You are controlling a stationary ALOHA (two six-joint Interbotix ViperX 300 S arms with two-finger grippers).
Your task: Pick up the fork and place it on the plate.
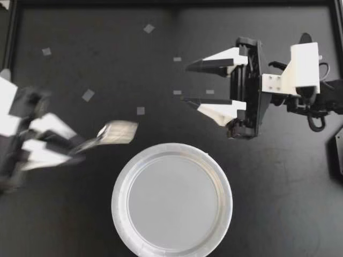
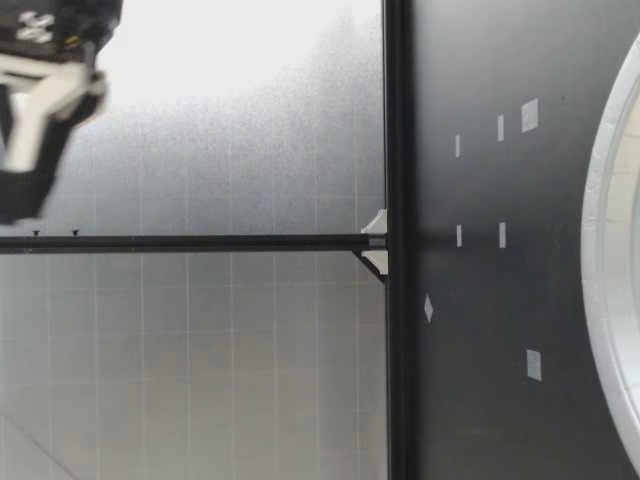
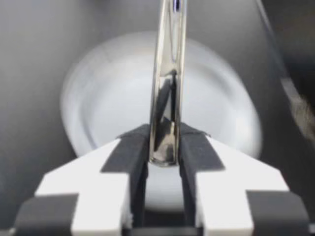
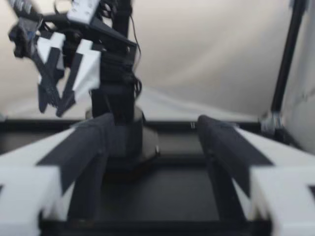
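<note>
Top view: at lower left, my left gripper [image 1: 75, 151] pinches the fork [image 1: 115, 132] between its fingers; carry it over the middle of the plate [image 1: 119, 198], lower gently; right gripper [image 1: 190, 83], fingers wide apart, empty.

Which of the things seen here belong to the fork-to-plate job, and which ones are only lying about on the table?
Belong to the job:
fork, gripped in my left hand
white plate, nothing on it yet

Only lying about:
small tape squares, scattered on the black table
right hand, open and holding nothing
</note>
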